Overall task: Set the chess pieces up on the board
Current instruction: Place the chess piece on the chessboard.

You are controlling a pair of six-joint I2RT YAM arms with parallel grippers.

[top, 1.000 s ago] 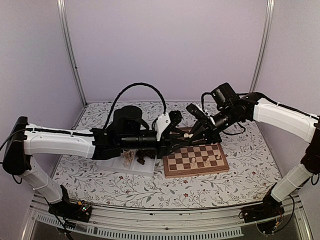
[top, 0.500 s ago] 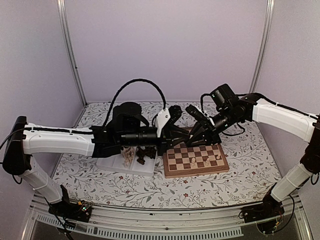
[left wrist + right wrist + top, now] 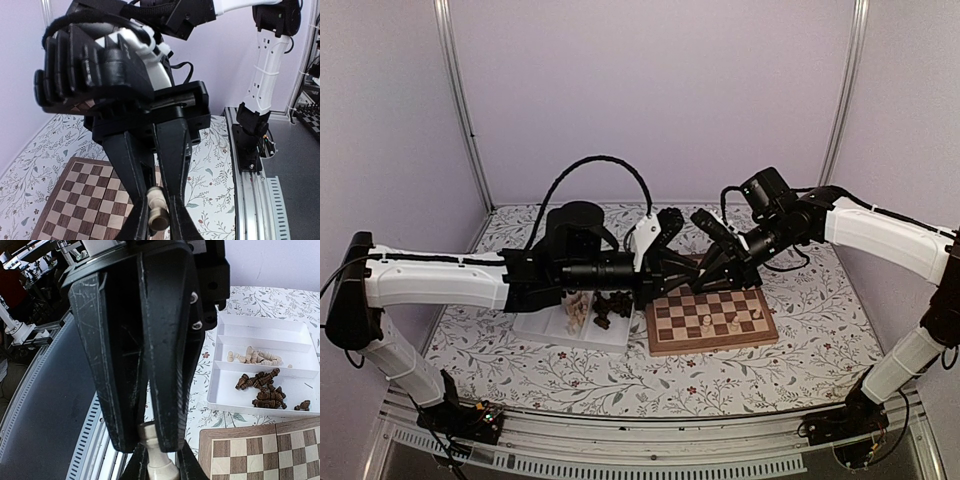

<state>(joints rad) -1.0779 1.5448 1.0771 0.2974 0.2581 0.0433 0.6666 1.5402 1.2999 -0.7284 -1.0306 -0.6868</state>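
Above the far left edge of the board [image 3: 712, 346], the left gripper [image 3: 150, 437] and the right gripper [image 3: 159, 199] meet tip to tip. Both pairs of fingers squeeze one cream piece [image 3: 159, 216], up in the air. A few cream men [image 3: 706, 322] stand on the board. More cream ones [image 3: 255, 356] and brown ones [image 3: 262, 390] lie in the white tray [image 3: 260, 322] beside it.

Left hand [image 3: 680, 272] and right hand [image 3: 708, 268] meet tip-to-tip, both pinched closed.

White shells [image 3: 430, 285], scuffed left claw [image 3: 148, 438], looped cable [image 3: 603, 162]
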